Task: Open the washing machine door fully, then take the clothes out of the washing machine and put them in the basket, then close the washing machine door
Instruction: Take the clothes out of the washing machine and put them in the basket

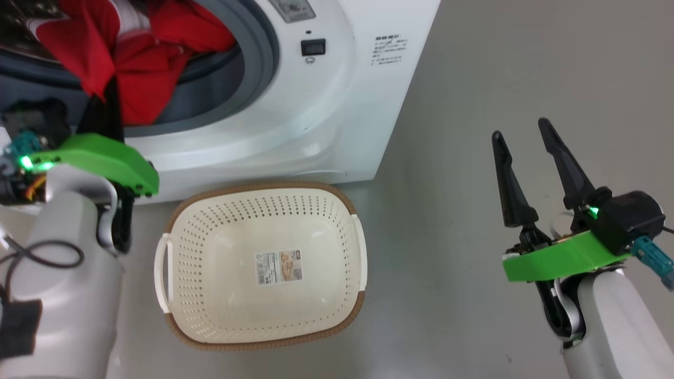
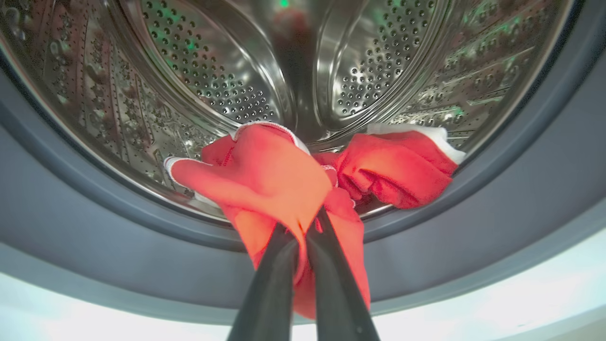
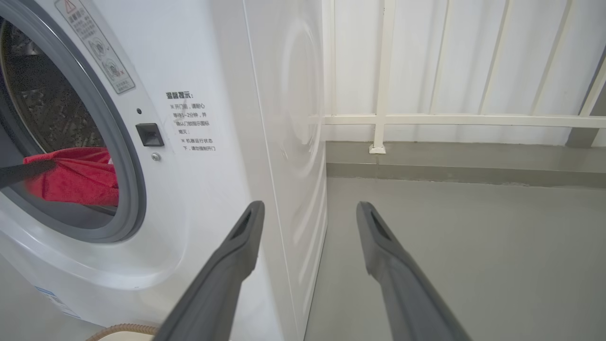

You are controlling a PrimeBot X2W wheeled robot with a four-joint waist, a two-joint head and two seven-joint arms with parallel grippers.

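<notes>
On the grey floor [image 1: 463,79] the basket [image 1: 263,186] sits bare by the washing machine [image 1: 326,105], the left gripper [image 2: 307,227] pinches the red clothes [image 2: 265,175] at its round mouth, the right gripper [image 1: 520,129] hangs open, so most work is left.

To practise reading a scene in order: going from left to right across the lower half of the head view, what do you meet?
The left gripper, shut on the clothes → basket → right gripper, open.
</notes>
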